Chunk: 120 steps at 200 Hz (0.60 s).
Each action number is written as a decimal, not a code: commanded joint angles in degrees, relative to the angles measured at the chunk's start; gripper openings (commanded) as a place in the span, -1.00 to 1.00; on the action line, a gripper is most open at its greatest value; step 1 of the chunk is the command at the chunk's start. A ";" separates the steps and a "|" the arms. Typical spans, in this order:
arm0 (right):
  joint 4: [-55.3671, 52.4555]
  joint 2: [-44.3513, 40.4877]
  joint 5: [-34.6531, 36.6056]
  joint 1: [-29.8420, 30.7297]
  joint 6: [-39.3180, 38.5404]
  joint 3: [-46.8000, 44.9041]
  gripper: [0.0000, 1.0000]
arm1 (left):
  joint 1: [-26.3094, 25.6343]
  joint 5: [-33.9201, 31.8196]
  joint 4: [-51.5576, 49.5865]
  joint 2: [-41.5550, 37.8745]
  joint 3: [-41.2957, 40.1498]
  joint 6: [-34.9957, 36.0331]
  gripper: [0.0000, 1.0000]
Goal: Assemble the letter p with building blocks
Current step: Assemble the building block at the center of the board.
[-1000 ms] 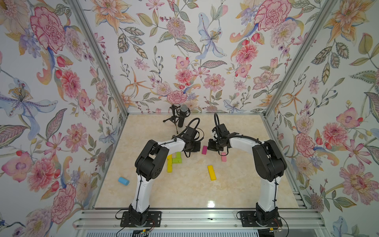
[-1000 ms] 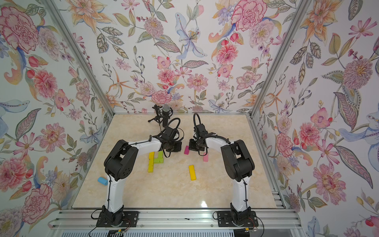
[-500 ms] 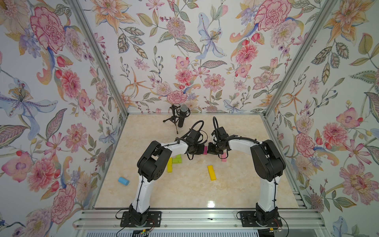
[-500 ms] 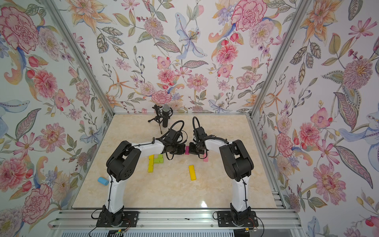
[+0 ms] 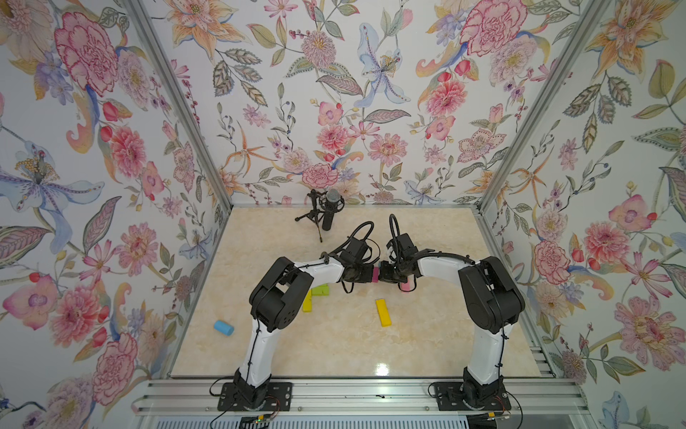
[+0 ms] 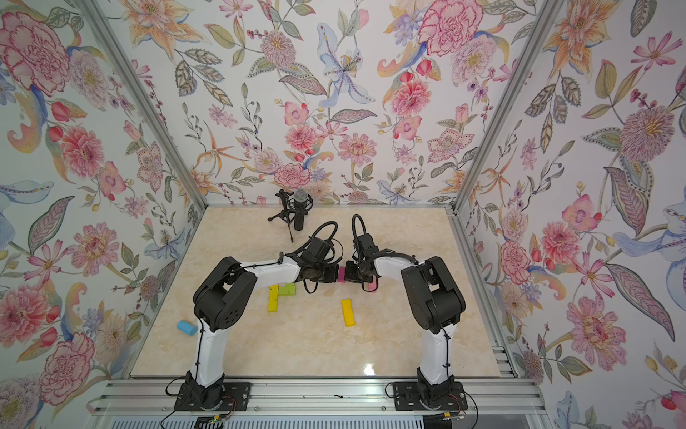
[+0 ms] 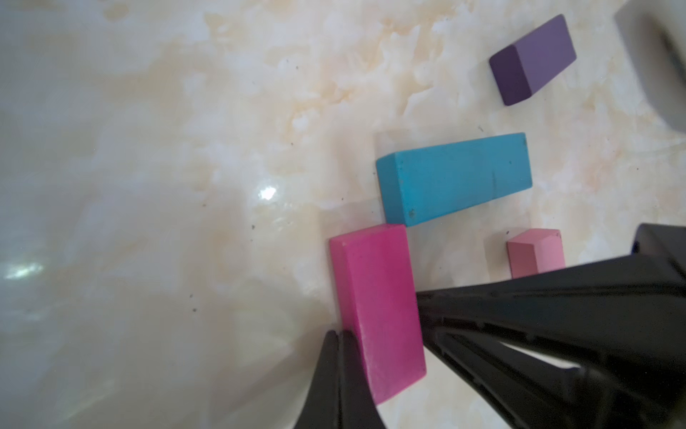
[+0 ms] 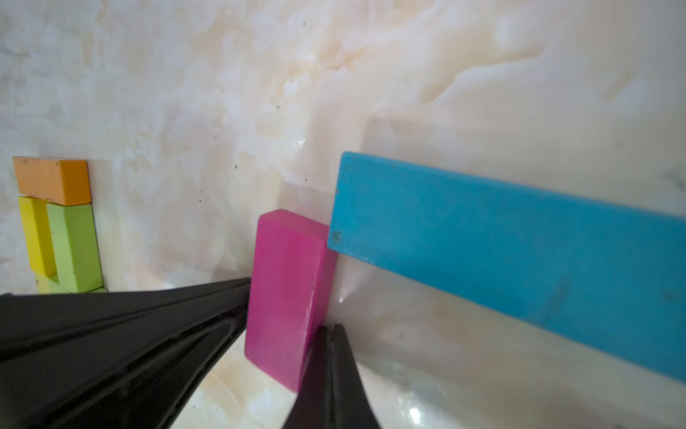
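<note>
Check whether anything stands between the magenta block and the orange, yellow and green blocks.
Yes. The left end effector, shut, lies against the magenta block on the side facing the orange block, yellow block and green block. Past it, only bare table shows between them.

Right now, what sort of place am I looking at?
Probably an enclosed robot recording booth: floral-papered walls on aluminium posts, left arm and right arm bolted to a front rail, a tripod microphone on the marble-look tabletop.
</note>
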 commanded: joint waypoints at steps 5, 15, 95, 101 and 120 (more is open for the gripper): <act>-1.31 -0.60 -0.47 1.74 1.39 -4.07 -1.00 | -3.23 2.71 -1.08 -0.49 -1.65 -0.42 -1.00; -1.28 -1.32 -0.15 1.77 1.46 -5.00 -1.00 | -3.55 2.68 -1.14 -0.51 -1.52 -0.33 -1.00; -1.19 -3.18 -0.10 1.72 1.48 -8.16 -1.00 | -5.00 1.11 -1.74 -4.06 -6.10 -0.98 -1.00; -1.22 -3.31 -0.14 1.70 1.47 -8.51 -1.00 | -5.22 1.15 -1.81 -4.37 -6.25 -0.81 -1.00; -0.95 -3.89 -0.12 1.59 1.39 -9.40 -1.00 | -5.75 1.56 -2.17 -4.25 -5.65 -0.38 -1.00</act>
